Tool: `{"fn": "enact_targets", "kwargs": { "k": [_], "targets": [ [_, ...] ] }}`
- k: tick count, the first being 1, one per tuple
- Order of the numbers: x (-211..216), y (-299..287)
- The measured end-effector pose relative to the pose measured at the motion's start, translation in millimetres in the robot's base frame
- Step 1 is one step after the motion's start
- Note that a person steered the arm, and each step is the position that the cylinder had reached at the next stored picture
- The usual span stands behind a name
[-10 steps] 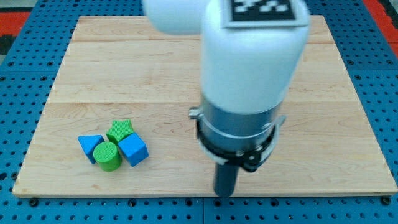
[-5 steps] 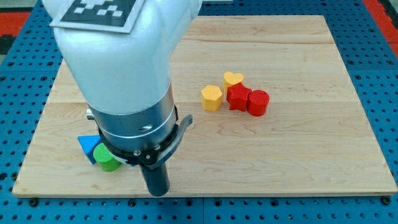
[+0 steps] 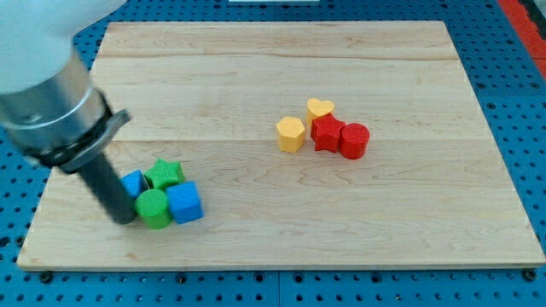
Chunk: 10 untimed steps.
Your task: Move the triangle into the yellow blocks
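The blue triangle (image 3: pixel 133 182) lies at the view's lower left, partly hidden behind my rod. My tip (image 3: pixel 124 218) rests on the board right at the triangle's left-bottom side, touching the green cylinder (image 3: pixel 153 208). A green star (image 3: pixel 164 174) and a blue cube (image 3: pixel 184 203) are packed against them. The two yellow blocks, a hexagon-like one (image 3: pixel 291 134) and a heart (image 3: pixel 320 108), sit right of the board's middle, far to the right of my tip.
A red star-like block (image 3: pixel 328 133) and a red cylinder (image 3: pixel 354 140) touch the yellow blocks on their right. The wooden board (image 3: pixel 273 68) is edged by blue pegboard on all sides.
My arm swept from the view's bottom middle to the lower left. The tip now stands left of the blue and green cluster; the triangle has shifted slightly right, against the green star.
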State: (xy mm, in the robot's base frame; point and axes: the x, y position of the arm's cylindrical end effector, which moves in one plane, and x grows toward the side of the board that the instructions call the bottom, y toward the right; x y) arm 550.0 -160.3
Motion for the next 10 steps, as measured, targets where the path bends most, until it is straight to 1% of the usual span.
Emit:
{"fn": "enact_targets", "kwargs": {
  "k": [1, 2, 3, 4, 5, 6, 7, 8, 9, 10],
  "targets": [
    [-34.2, 20.8],
    [-41.0, 10.8],
    [-41.0, -25.5],
    [-50.4, -6.7],
    [-56.4, -3.4],
    [-26.7, -37.7],
    [-34.6, -113.1],
    [-52.3, -106.8],
    [-55.1, -31.8],
    [-71.7, 23.8]
  ]
}}
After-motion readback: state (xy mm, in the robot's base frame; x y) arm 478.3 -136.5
